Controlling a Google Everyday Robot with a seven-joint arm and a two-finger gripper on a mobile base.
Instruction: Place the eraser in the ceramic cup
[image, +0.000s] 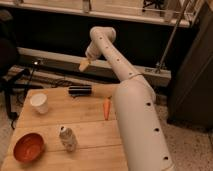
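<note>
A white ceramic cup (39, 103) stands upright on the left part of the wooden table (90, 130). A dark oblong eraser (80, 90) lies at the table's far edge, right of the cup. My gripper (84, 64) hangs in the air above the eraser and a little behind it, clear of the table and not touching it. My white arm (135, 110) reaches in from the lower right and bends over the table's right side.
An orange carrot (106, 108) lies right of the eraser beside my arm. A crumpled clear plastic bottle (67, 138) stands in the front middle. A red-brown bowl (28, 147) sits at the front left. A black chair (10, 60) stands at left.
</note>
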